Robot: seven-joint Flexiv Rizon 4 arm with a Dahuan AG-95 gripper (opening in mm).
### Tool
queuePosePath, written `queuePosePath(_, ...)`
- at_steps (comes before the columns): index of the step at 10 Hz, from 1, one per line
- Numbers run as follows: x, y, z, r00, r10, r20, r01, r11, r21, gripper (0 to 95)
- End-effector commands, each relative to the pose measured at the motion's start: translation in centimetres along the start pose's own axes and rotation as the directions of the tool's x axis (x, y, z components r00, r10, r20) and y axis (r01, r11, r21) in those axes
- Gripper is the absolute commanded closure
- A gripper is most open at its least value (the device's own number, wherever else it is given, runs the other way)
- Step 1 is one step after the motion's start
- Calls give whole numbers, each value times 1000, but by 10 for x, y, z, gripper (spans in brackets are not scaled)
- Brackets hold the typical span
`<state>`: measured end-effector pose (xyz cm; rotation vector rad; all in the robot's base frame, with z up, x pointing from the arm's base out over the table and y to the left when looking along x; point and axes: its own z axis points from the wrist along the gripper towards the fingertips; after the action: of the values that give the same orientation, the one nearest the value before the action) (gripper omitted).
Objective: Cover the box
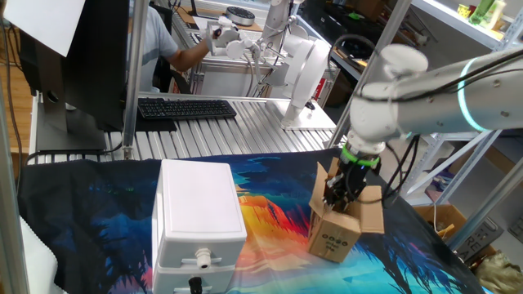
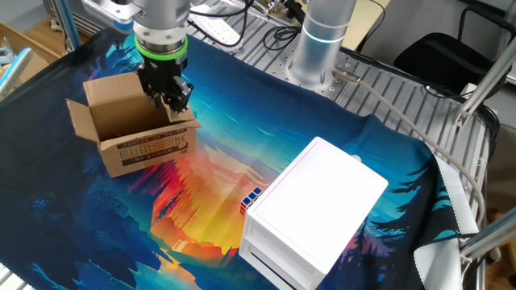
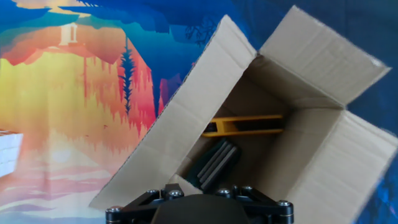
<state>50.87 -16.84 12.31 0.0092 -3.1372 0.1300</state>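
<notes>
In one fixed view, the small cardboard carton (image 1: 337,231) stands on the colourful cloth of the tabletop (image 1: 270,220), just to the right of the large white plastic case (image 1: 198,220), its flaps still raised; the pincer (image 1: 343,194) points straight down at the carton's open mouth, between the upright flap on the left and the flap splayed out on the right. From here I cannot tell how far apart its fingers stand, and nothing appears to be held. To close the top well, the pincer should probably catch one flap near its free edge and sweep it inward over the opening, pressing gently so the light carton does not slide or tip on the cloth. In the other fixed view, the carton (image 2: 133,133) sits to the left of the white case (image 2: 310,213), well apart from it, with the pincer (image 2: 167,95) at its rear right rim by the near flap; a small coloured cube (image 2: 251,198) lies against the case, clear of the work. In the hand view, the carton (image 3: 273,124) fills the middle and right of the frame, with a long flap slanting across; inside lie a yellow piece (image 3: 245,124) and a dark ribbed object (image 3: 214,163), low enough not to block the flaps. The fingers' tips are not distinguishable here.
</notes>
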Motion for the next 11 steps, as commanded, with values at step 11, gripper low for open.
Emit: queuePosePath(11,8,-12,-53,1000,7,-14,-7,1000,-5,570)
